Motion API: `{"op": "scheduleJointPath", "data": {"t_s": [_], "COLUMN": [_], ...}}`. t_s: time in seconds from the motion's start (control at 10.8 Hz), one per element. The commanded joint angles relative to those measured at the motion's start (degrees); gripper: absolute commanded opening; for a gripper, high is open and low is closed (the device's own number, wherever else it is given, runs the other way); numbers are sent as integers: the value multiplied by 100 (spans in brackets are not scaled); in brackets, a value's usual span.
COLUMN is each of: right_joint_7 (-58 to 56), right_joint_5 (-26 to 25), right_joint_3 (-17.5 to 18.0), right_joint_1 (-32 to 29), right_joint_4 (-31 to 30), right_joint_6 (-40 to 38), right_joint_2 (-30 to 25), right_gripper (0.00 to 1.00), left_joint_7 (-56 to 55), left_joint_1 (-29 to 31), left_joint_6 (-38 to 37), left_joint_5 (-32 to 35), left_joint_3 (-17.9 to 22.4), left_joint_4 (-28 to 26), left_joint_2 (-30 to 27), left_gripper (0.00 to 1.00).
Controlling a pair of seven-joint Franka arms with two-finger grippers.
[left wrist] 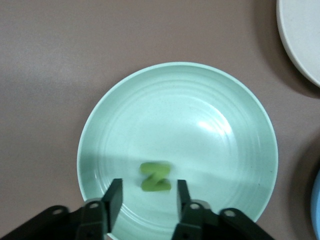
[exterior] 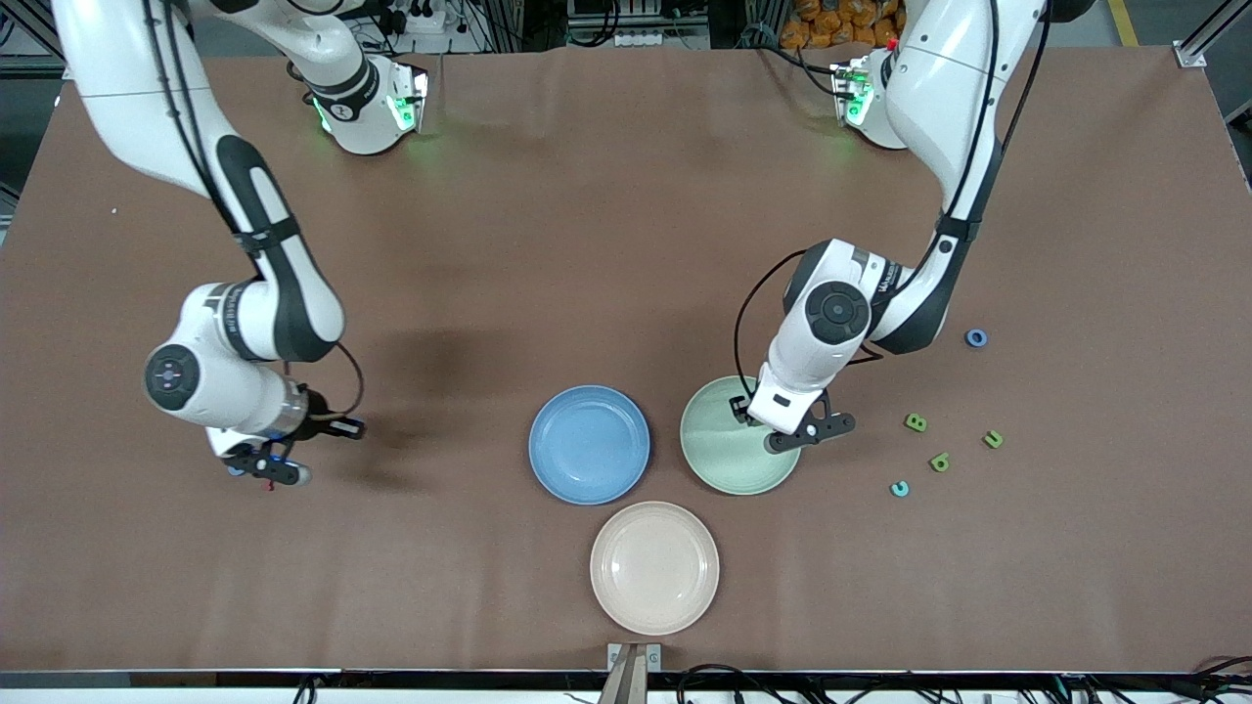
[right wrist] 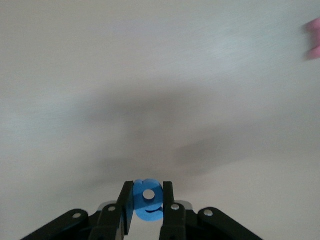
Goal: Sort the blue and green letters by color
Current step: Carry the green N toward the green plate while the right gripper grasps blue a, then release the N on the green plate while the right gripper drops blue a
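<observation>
Starting nearest the camera, a cream plate (exterior: 654, 567) lies bare, with a blue plate (exterior: 589, 444) at its 11 o'clock and a green plate (exterior: 740, 434) at 1 o'clock. Left gripper (left wrist: 145, 200) hangs spread over a green Z (left wrist: 156, 176) lying in the green plate. Right gripper (right wrist: 148, 201) pinches a blue letter (right wrist: 148, 200) over bare tabletop (exterior: 587, 225), well apart from the blue plate; a weak pinch could drop it short. 3 green letters (exterior: 916, 422) and 2 blue ones (exterior: 976, 337) wait toward the left arm's end.

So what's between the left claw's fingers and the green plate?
A green letter, lying loose in the green plate below the open left claw; left wrist view shows it.
</observation>
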Motion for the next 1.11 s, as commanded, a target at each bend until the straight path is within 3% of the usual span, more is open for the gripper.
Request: {"op": "scheduleJointPath", "data": {"t_s": [0.0,0.46,0.74,0.83,0.93,1.02], "right_joint_7": [1428,4618,5737,5818,5776,5740], "right_joint_5": [471,462,462,462,453,410], "right_joint_3": [-50,-50,-50,-50,-59,-59], "right_joint_1": [774,2014,2384,2402,2385,2394], "right_joint_4": [719,1563,1925,1987,1987,1987], "right_joint_6": [-90,216,691,709,701,701], "right_joint_2": [332,982,1422,1484,1476,1467], "right_gripper": [0,0,0,17,74,100], "left_joint_7": [16,543,1437,1710,2061,2386], "left_joint_1": [30,626,1574,1882,2190,2471], "left_joint_6": [-288,-745,-799,-799,-781,-746], "left_joint_5": [298,403,990,1236,1395,1449], "left_joint_3": [67,-12,-485,-635,-758,-855], "left_joint_4": [188,126,-40,-110,-189,-268], "left_joint_2": [10,-175,-210,-210,-193,-184], "left_gripper": [100,100,100,100,100,100]}}
